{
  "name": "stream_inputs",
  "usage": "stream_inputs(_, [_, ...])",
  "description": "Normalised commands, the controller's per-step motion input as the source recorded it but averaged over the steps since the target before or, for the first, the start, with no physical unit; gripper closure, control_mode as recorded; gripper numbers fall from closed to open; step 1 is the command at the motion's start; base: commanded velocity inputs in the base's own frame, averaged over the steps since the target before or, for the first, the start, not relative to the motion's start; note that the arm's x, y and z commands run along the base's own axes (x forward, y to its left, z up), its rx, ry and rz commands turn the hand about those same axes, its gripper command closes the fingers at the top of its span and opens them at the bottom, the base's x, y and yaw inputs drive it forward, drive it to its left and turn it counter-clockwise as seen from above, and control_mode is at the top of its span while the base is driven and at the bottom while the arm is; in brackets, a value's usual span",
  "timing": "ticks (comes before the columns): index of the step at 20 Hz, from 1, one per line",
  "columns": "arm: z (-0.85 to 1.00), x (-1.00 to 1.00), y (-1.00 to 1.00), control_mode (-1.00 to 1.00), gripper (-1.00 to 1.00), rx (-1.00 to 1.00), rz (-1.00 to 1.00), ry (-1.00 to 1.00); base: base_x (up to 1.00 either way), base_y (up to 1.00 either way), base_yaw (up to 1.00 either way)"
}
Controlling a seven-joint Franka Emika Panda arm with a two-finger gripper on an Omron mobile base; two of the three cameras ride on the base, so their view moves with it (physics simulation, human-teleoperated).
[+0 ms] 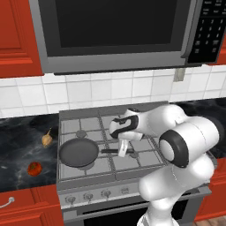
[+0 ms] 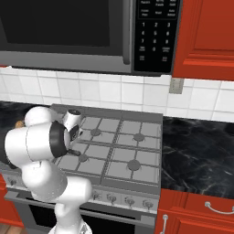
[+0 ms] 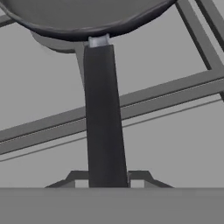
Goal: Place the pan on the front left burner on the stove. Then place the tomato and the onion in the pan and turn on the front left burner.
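1 arm bent low | pincer (image 1: 123, 150) clamps pan (image 1: 79, 153) handle

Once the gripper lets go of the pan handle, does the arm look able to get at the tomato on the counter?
Probably yes. The tomato sits alone on the dark counter left of the stove, apart from the onion, with nothing over it. The gripper is shut on the pan handle, so it must release first.

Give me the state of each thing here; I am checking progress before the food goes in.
pan: on the stove's front left grate, empty, handle between the pincer's fingers.
pincer: shut on the pan handle.
tomato: on the counter left of the stove, not in the pan.
onion: on the counter, behind the tomato, not in the pan.
stove: no flame visible.
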Motion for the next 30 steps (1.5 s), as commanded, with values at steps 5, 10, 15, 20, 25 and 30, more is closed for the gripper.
stream_inputs(5, [-0.17, 0.0, -0.06, -1.0, 1.0, -0.02, 0.0, 0.06, 0.0, 0.0, 0.0])
stream_inputs(10, [0.0, 0.0, 0.0, -1.0, -1.0, 0.0, 0.0, 0.01, 0.0, 0.0, 0.0])
stream_inputs(15, [0.0, 0.0, 0.0, -1.0, -1.0, 0.0, 0.0, 0.0, 0.0, 0.0, 0.0])
stream_inputs(20, [0.06, 0.0, 0.0, -1.0, -1.0, 0.0, 0.0, 0.0, 0.0, 0.0, 0.0])
stream_inputs(25, [0.26, 0.0, -0.03, -1.0, -1.0, 0.0, 0.0, 0.0, 0.0, 0.0, 0.0])
stream_inputs(30, [0.08, 0.0, -0.09, -1.0, -1.0, 0.0, -0.04, 0.0, 0.0, 0.0, 0.0])
